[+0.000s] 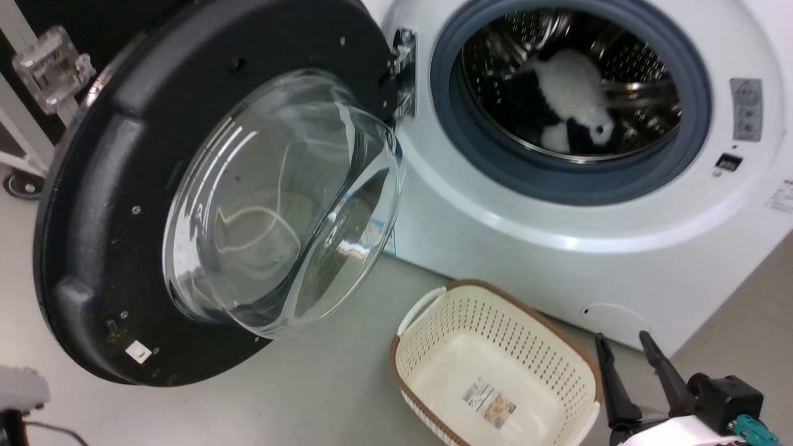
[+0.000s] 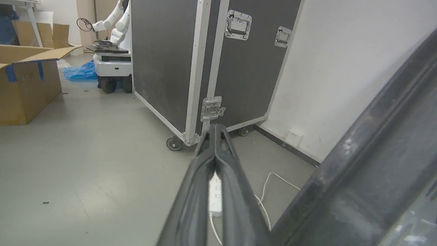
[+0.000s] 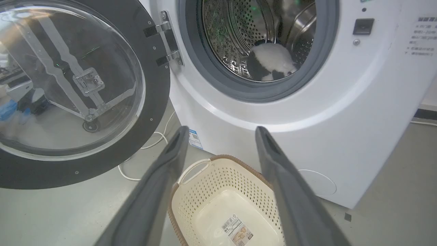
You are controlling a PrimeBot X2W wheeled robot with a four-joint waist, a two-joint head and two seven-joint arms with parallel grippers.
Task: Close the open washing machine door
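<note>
Hanging swung wide open from the hinge left of the drum opening, the washing machine door (image 1: 105, 204) is seen upright, glass bowl bulging toward the robot. A black-and-white soft item (image 1: 573, 93) is held in the drum of the washing machine (image 1: 545, 260). Only a label is carried in the cream basket (image 1: 480, 313). The left gripper (image 2: 215, 131) is pinched together beside the door rim. The right gripper (image 1: 622, 336) is spread, holding nothing.
</note>
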